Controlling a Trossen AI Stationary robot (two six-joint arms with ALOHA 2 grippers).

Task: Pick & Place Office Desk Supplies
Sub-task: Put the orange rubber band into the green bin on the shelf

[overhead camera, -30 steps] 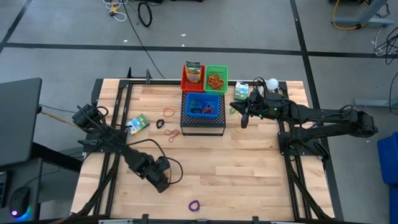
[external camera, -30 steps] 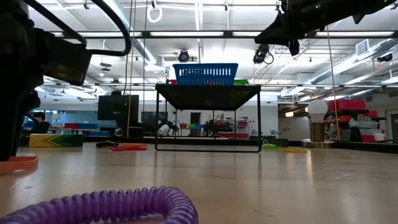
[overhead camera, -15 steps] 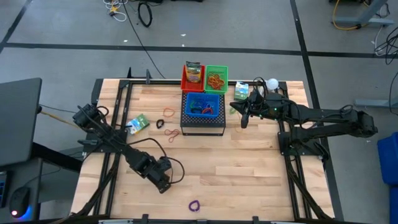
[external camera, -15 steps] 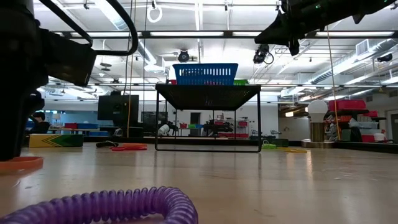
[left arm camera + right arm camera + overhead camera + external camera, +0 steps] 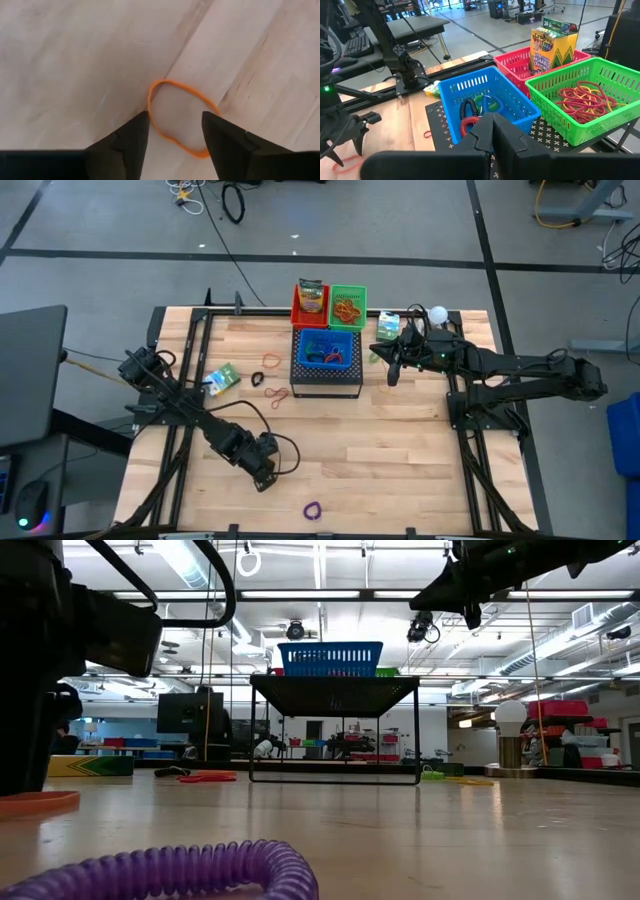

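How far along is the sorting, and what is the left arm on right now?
Done: rubber bands fill the green basket, coiled loops sit in the blue basket.
In hand: the left gripper, fingers apart, is low over an orange rubber band lying flat on the table, not gripped.
Left: the purple loop, bands and a green-white box beside the baskets.
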